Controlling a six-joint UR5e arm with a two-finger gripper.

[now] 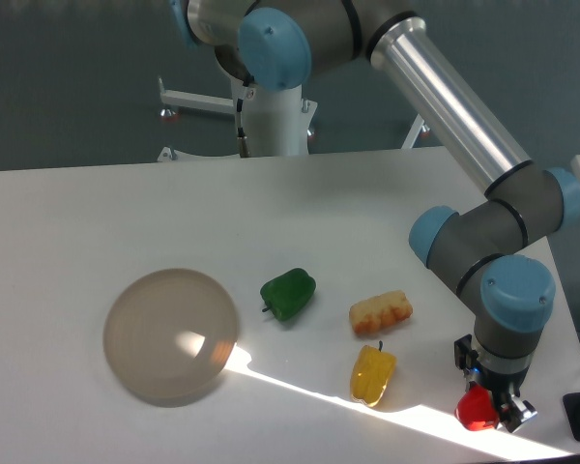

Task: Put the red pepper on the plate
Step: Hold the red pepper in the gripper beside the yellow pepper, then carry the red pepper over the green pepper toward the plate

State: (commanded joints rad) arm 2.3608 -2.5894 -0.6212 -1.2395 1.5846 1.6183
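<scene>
Camera view from my remote station shows the arm reaching down at the right side of the white counter (77, 213), wrist pointing straight down. My hand (485, 411) sits low near the front right corner, and I see the red pepper (474, 410) lodged between its fingers, which are pinched in against the pepper's sides. The pepper is glossy and bright, partly covered by the dark finger parts on its right. I cannot tell whether its underside rests on the counter or hangs just above it. The plate (171, 335) lies well apart, on the left half of the counter, a round brownish-grey disc with a bright glint near its middle. Between plate and hand I count three other toys: a green pepper (288, 294) just right of the plate, a pale orange-tinged corn piece (380, 312) further right, and a yellow pepper (372, 374) in front of the corn, lying at the edge of a strip of sunlight that crosses the counter's front.
</scene>
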